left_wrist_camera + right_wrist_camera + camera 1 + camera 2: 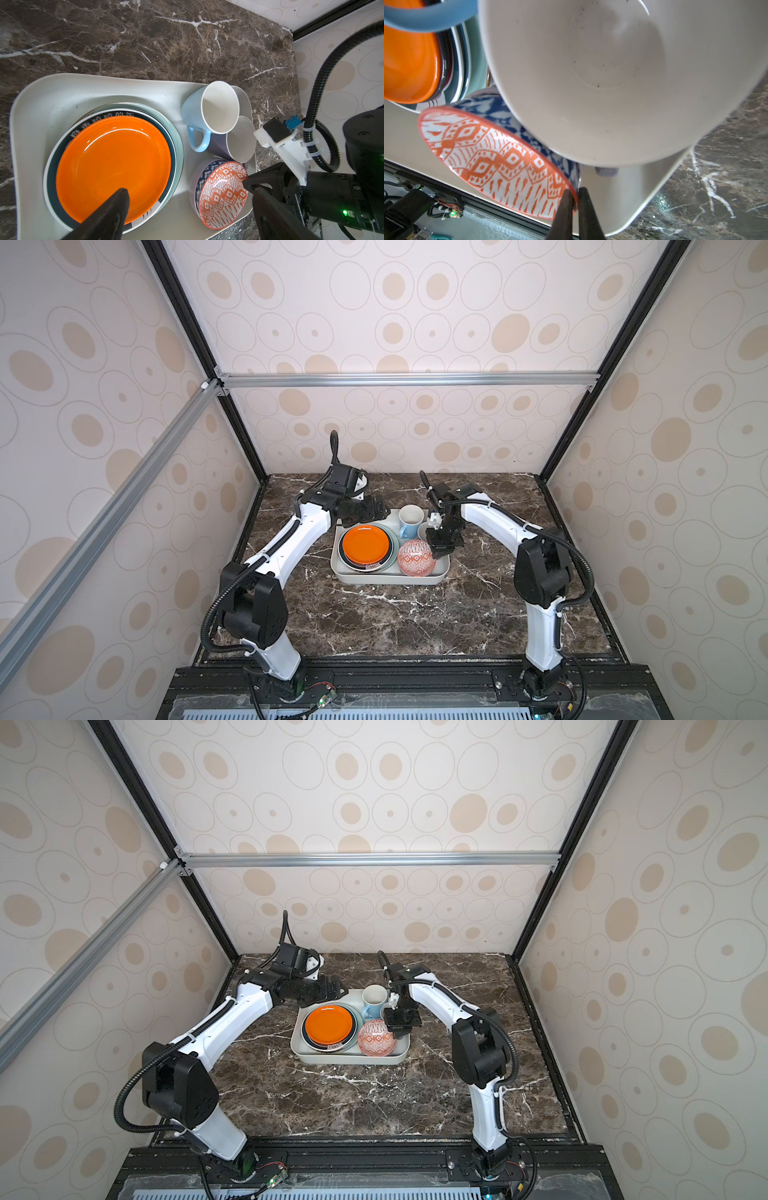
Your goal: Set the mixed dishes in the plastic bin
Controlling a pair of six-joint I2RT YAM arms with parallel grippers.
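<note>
The off-white plastic bin (390, 578) (52, 97) holds a stack of plates topped by an orange plate (365, 544) (112, 162). A blue mug (409, 522) (195, 112) and a lavender mug (218, 145) stand at its back right. An orange-patterned bowl (415, 558) (492, 160) sits tilted in a blue-patterned, lavender-sided bowl (200, 176) at the front right. My right gripper (436, 556) (576, 193) is shut on the orange-patterned bowl's rim. My left gripper (374, 508) (190, 191) hangs open above the bin's back left, holding nothing.
The bin stands mid-table on a dark marble top (374, 622). Patterned enclosure walls (415, 439) and black frame posts close in the back and sides. The right arm's cable loop (320, 116) rises beside the mugs.
</note>
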